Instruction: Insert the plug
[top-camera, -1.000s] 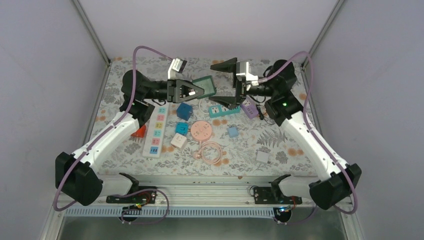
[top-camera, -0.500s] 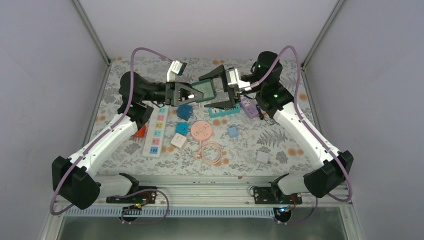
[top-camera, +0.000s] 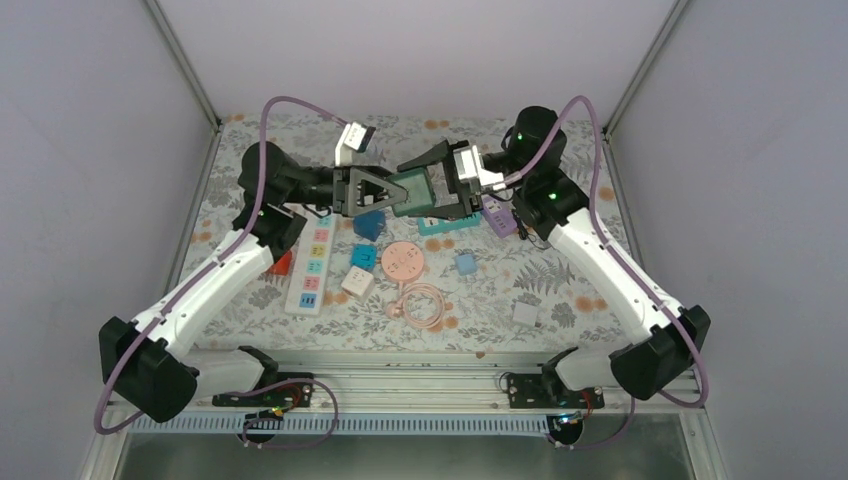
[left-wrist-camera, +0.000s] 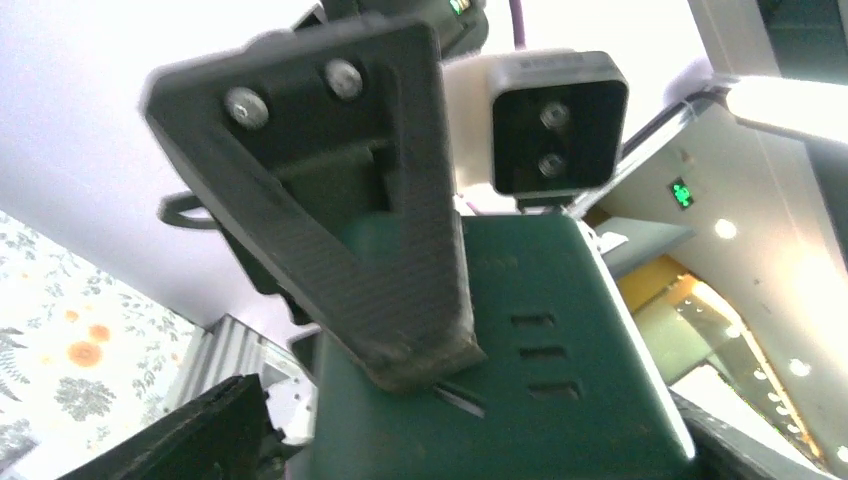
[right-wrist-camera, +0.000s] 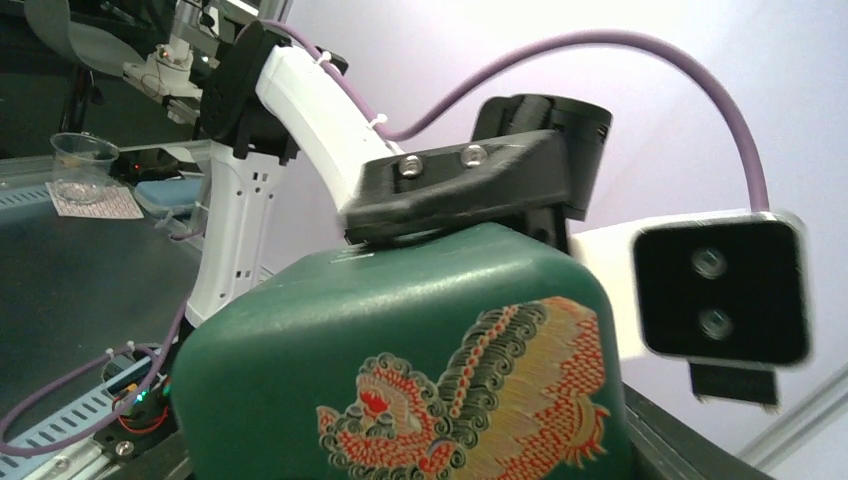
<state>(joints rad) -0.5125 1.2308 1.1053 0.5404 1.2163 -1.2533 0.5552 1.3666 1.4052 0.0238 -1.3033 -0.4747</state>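
A dark green socket cube (top-camera: 410, 192) hangs in the air between both arms, above the back of the table. My left gripper (top-camera: 385, 192) is opening around it from the left. My right gripper (top-camera: 440, 186) has come round it from the right, and its jaws rest against it. In the left wrist view the cube's slotted face (left-wrist-camera: 560, 380) shows, with one right finger lying flat on it. In the right wrist view the cube's dragon-print face (right-wrist-camera: 450, 390) fills the frame, with a left finger on top. No plug shows in either gripper.
On the floral table lie a white power strip (top-camera: 308, 262), blue cubes (top-camera: 368, 224), a pink round socket (top-camera: 402, 260), a coiled pink cable (top-camera: 425, 303), a teal strip (top-camera: 448, 224), a purple strip (top-camera: 498, 216), a white adapter (top-camera: 525, 313) and a red piece (top-camera: 280, 263).
My right gripper has moved left to the green cube and narrowed its jaws around it. My left gripper has opened wider around the cube.
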